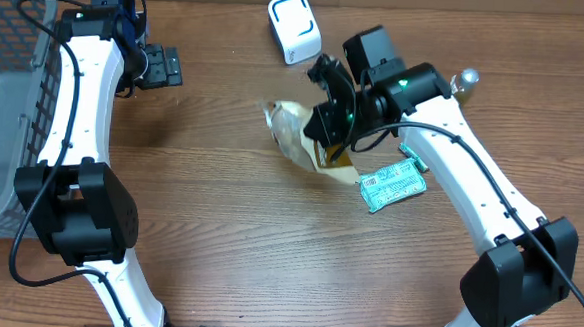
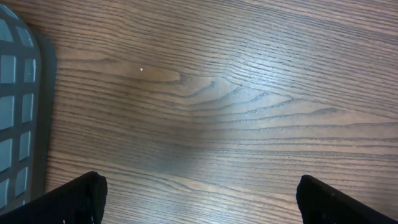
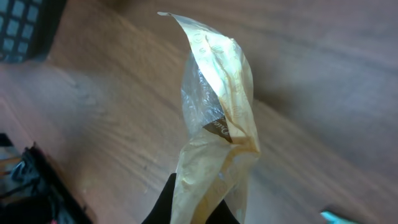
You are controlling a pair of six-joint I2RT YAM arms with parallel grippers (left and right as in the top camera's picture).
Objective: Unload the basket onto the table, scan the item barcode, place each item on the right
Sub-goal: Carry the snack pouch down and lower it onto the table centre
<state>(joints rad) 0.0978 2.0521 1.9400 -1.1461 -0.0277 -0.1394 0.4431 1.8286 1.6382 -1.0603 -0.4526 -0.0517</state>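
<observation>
The item is a crinkled yellow and clear plastic packet, hanging above the wooden table near its middle. My right gripper is shut on the packet's edge. In the right wrist view the packet rises from between the two dark fingers of my right gripper, with a brown label patch showing; no barcode shows. The white scanner stands at the back, just up and left of the held packet. My left gripper is open at the back left, and the left wrist view shows only bare wood between its jaws.
A grey mesh basket fills the left edge and shows in the left wrist view. A green packet lies on the table under the right arm. A small silver object sits at the back right.
</observation>
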